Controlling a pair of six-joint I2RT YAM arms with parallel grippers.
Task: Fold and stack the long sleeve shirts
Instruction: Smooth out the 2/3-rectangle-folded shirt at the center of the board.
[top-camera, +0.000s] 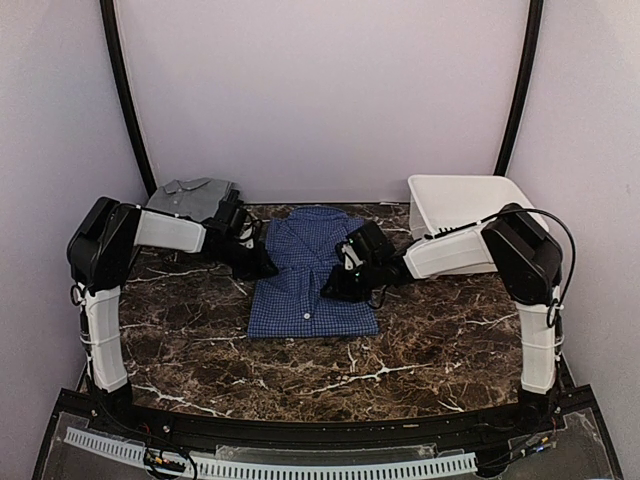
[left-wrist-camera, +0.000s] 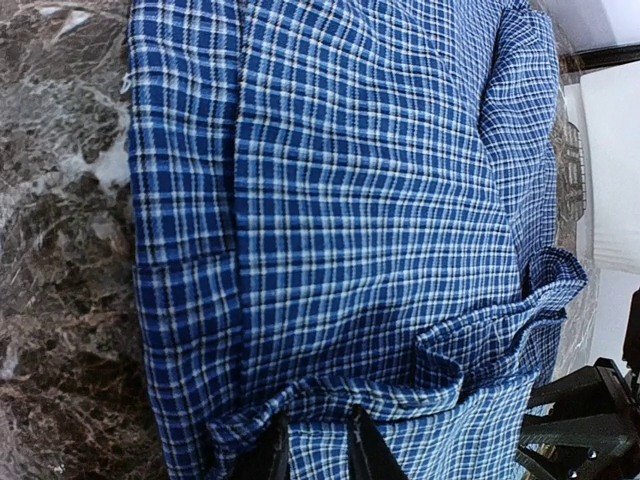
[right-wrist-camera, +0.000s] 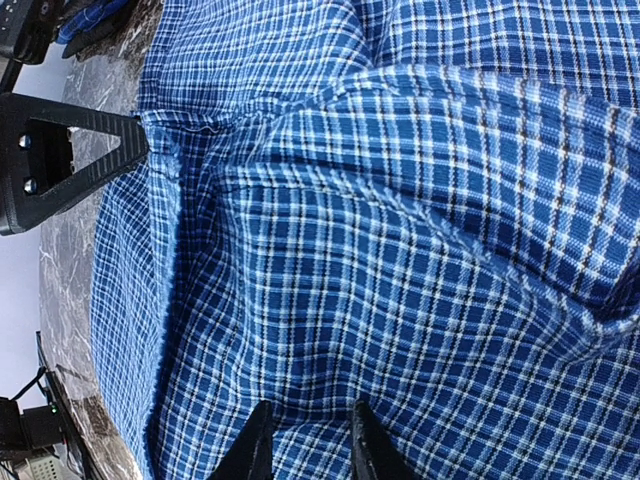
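The left claw (left-wrist-camera: 315, 428) has its jaws part open over the blue shirt (left-wrist-camera: 350, 200); the right claw (right-wrist-camera: 310, 418) does likewise.

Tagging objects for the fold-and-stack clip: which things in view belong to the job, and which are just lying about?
Job: blue checked shirt, grey shirt, left end effector, right end effector.
Lying about: white tub, marble table.

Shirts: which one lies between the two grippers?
The blue checked shirt, with the left gripper and right gripper at its sides. The plain grey shirt lies apart, far left.
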